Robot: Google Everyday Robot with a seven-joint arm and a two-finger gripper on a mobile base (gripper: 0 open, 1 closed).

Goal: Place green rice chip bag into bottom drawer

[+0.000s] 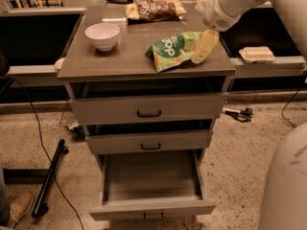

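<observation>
I see one green rice chip bag (173, 49) lying flat on the grey table (120, 56), toward its front right part. It is crinkled and bright green, with big white letters and orange-yellow patches.

The end effector (205, 47), pale yellow at the end of a white arm (234, 1), hangs tilted at the bag's right edge. It is either touching the bag or just above it; I cannot tell which. It is fully open and does not have hold of anything.

Also on the table are one white bowl (102, 35) at the left, well apart from the green bag, and one brown snack bag (154, 8) at the back edge.

Below the top I count three grey drawers, each with a small dark handle. The top drawer (148, 110) and the middle drawer (149, 142) are nearly closed. The bottom drawer (151, 178) is pulled out toward me, showing its plain grey floor.

One white lidded box (257, 54) sits on a ledge to the right of the table.
</observation>
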